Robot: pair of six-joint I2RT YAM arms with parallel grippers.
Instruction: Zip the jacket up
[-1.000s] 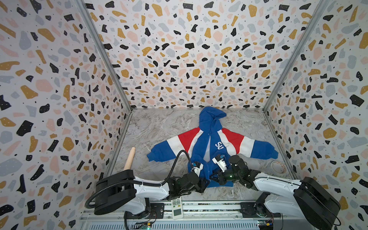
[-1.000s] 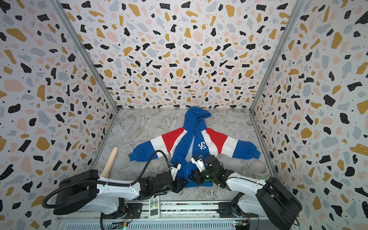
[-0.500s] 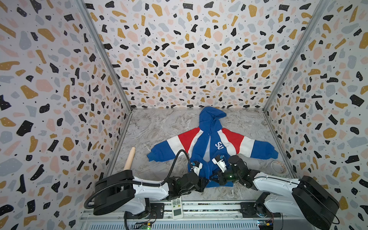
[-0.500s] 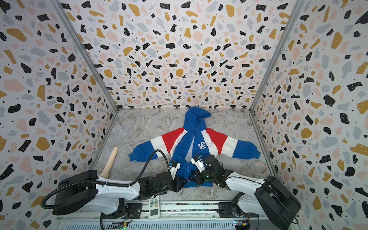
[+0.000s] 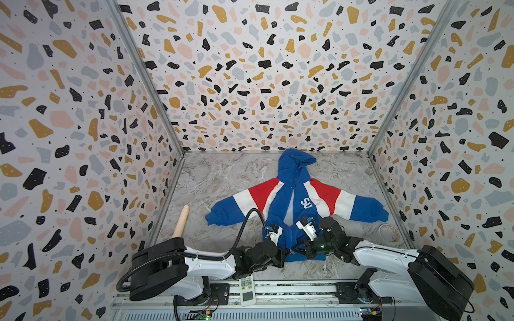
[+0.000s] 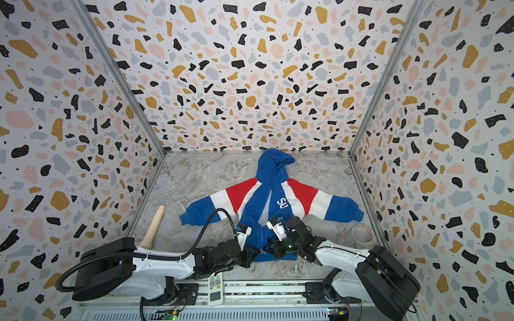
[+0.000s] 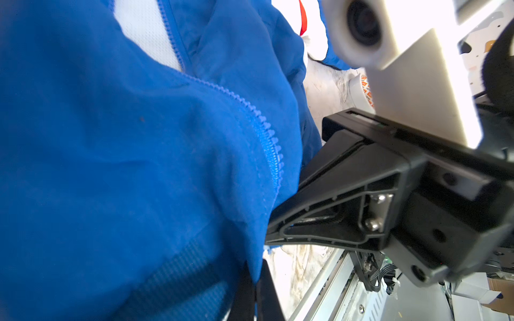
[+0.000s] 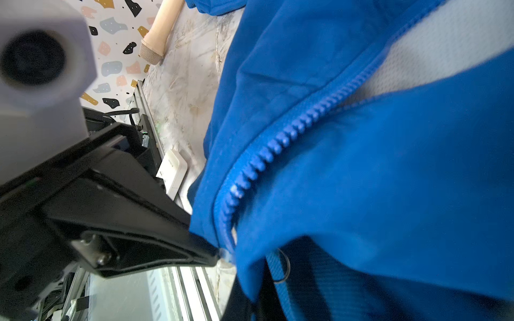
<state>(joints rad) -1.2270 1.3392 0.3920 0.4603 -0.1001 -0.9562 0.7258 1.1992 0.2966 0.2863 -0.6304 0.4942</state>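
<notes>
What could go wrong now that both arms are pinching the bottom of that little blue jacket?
1. The jacket lies unzipped, white lining showing. Both jaws pinch its hem, and if the zipper teeth ends meet crooked, the zip may jam.
2. The thin cloth is bunched at the jaws and might slip free.
3. The left arm hangs close to the remote control and could nudge it.
</notes>
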